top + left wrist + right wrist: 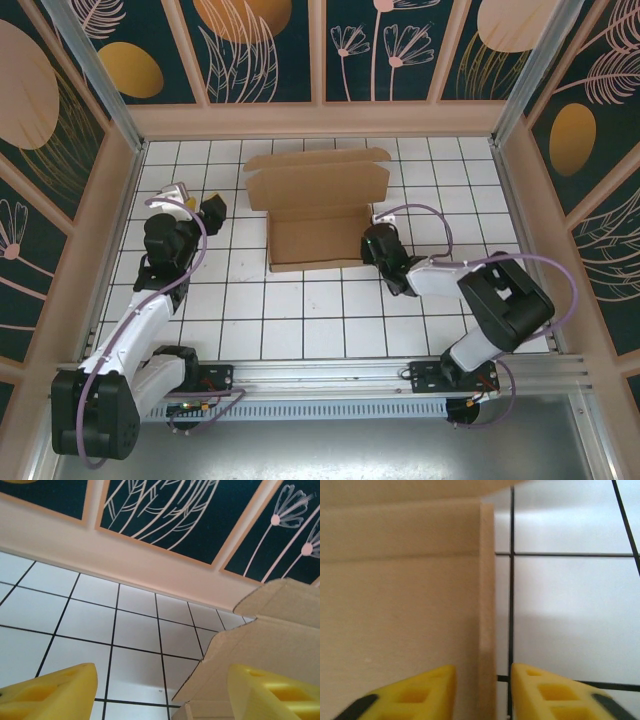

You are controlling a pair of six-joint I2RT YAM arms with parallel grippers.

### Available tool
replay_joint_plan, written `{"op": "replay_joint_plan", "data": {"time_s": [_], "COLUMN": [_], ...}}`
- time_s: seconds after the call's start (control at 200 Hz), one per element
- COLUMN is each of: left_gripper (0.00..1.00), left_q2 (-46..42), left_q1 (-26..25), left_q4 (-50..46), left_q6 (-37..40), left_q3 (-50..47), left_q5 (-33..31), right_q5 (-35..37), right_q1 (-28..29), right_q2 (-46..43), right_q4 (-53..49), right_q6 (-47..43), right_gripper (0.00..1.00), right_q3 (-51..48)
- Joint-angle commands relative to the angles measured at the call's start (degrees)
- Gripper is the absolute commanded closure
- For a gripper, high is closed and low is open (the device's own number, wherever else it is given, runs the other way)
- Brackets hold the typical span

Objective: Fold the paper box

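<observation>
Firstly, the left end effector (162, 680) stands wide open just left of the paper box (315, 215), which lies on the tabletop (330, 310) with its long axis left to right. The right end effector (483, 677) is nearer: narrowly parted, it straddles the box's right wall (487, 580), not clamping it.

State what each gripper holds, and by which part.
Nothing is gripped. The right gripper straddles the paper box's right side wall without clamping it; the left gripper is open beside the box.
</observation>
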Motion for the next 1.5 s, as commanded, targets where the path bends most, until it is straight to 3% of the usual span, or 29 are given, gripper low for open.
{"op": "replay_joint_plan", "data": {"time_s": [0.0,0.055,0.11,0.225,0.29,0.345,0.435,0.525,0.636,0.791,0.956,1.191,1.496], "left_gripper": [0.31,0.30,0.29,0.27,0.28,0.29,0.29,0.29,0.28,0.28,0.31,0.35,0.42], "left_q2": [1.5,4.1,7.5,12.5,13.7,15.0,17.3,20.2,23.1,26.1,30.7,34.1,38.2], "left_q1": [-2.1,-3.2,-3.4,-3.4,-2.6,-1.0,1.6,3.1,4.5,6.2,6.2,6.2,5.7], "left_q4": [-0.3,-1.9,-3.7,-3.4,0.0,3.4,10.1,15.5,23.7,29.5,29.6,28.4,19.6], "left_q6": [6.7,10.0,12.5,16.1,17.8,18.1,18.4,20.3,20.7,20.6,20.3,23.8,29.4], "left_q3": [0.8,2.8,5.7,9.9,10.3,10.2,8.5,7.5,5.5,4.0,7.1,10.0,16.2], "left_q5": [3.0,4.8,7.2,6.7,5.6,8.5,14.1,20.3,28.7,32.8,41.1,41.3,43.2], "right_q5": [-5.5,-9.5,-18.0,-27.3,-34.6,-43.4,-49.3,-54.1,-57.3,-60.5,-64.2,-69.8,-70.3], "right_q1": [0.1,-0.6,-3.4,-10.3,-14.7,-19.5,-25.0,-26.6,-28.6,-32.0,-34.1,-34.2,-32.3], "right_q2": [-7.9,-11.7,-13.8,-9.9,-9.1,-9.0,-7.7,-5.0,-2.3,1.2,4.6,10.6,16.5], "right_q4": [5.6,9.9,12.7,8.3,11.5,18.7,28.0,25.4,24.3,28.2,27.4,18.8,8.5], "right_q6": [-6.2,-9.2,-11.4,-18.2,-22.2,-23.7,-27.4,-35.7,-37.9,-35.2,-35.1,-37.3,-40.9], "right_gripper": [0.51,0.48,0.48,0.49,0.49,0.51,0.51,0.49,0.45,0.40,0.37,0.38,0.47], "right_q3": [-0.9,-2.6,-3.0,4.0,4.6,2.9,1.3,4.4,7.0,8.1,10.6,18.6,27.0]}}
